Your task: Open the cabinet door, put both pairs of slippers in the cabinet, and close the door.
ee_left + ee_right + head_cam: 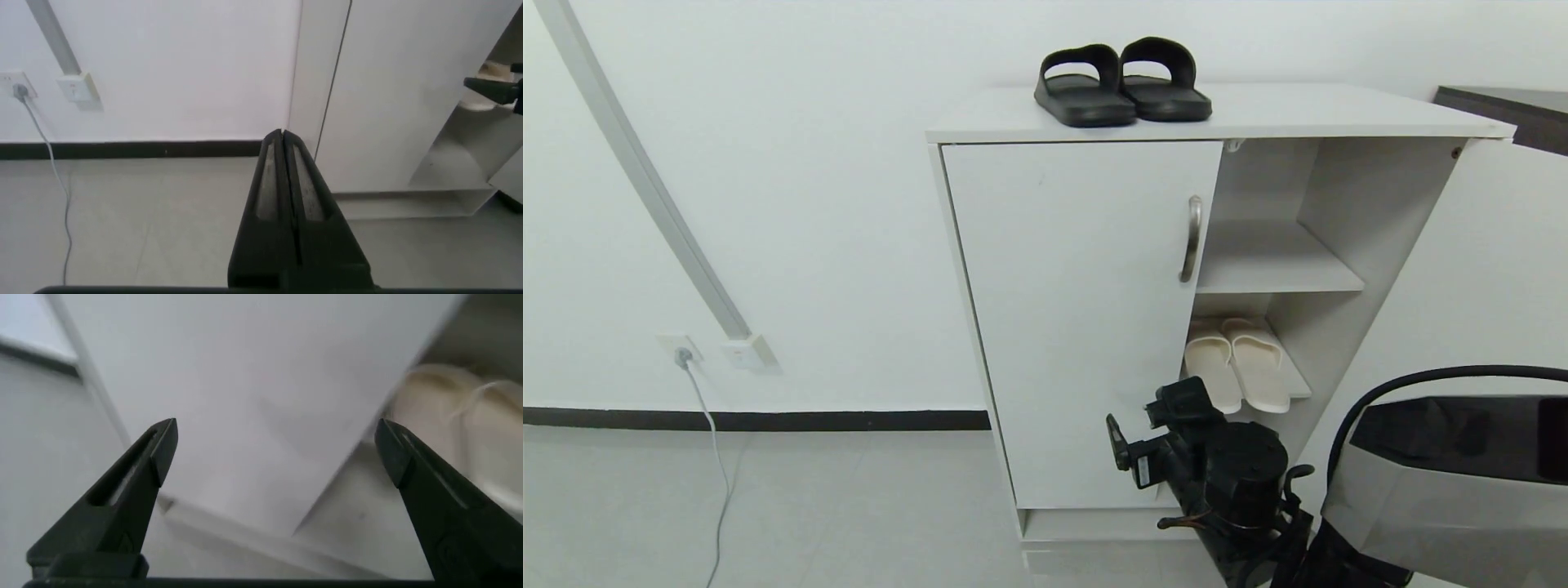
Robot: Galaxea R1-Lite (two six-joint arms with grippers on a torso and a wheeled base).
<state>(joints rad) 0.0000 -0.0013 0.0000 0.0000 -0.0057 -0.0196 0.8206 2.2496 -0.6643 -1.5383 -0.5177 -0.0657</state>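
A white cabinet (1339,110) stands against the wall with its right door (1486,269) swung open and its left door (1078,327) closed. A pair of black slippers (1123,86) sits on the cabinet's top. A pair of cream slippers (1237,371) lies on the lower shelf inside. My right gripper (1147,420) is open, low in front of the left door's inner edge, just short of the cream slippers (458,400). My left gripper (283,139) is shut on nothing, held above the floor to the left of the cabinet (384,90).
The upper shelf (1274,269) inside is bare. A metal handle (1192,238) runs along the closed door's edge. A wall socket with a cable (682,355) and a slanted grey conduit (645,171) are at the left, over open floor. A dark tabletop (1519,106) is at the far right.
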